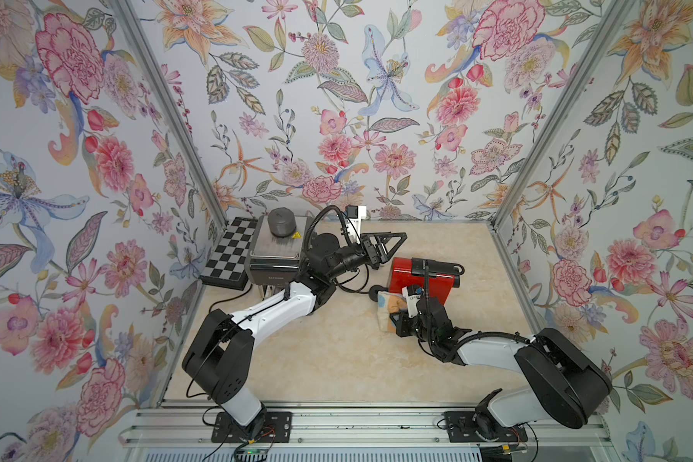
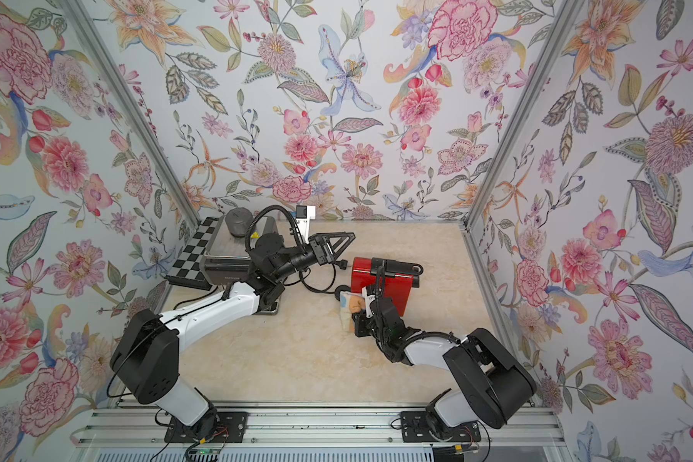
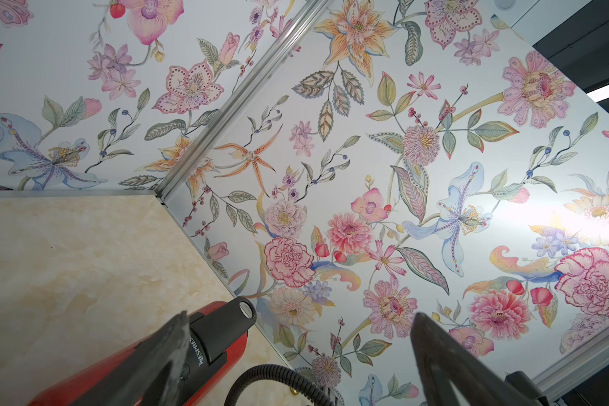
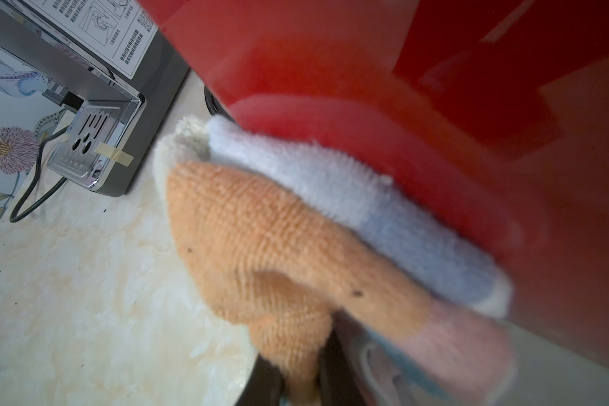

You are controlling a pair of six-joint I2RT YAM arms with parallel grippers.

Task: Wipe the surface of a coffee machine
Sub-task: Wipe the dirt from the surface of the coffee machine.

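Marbled tabletop: red coffee machine stands right of centre. Folded cloth is pressed against its near side wall, and the right gripper pinches the cloth's orange fold. Wipe judged under way: one face contacted, top and other faces apparently outstanding. Left gripper hovers just behind the machine, fingers spread, empty.

Red coffee machine, orange-and-blue cloth
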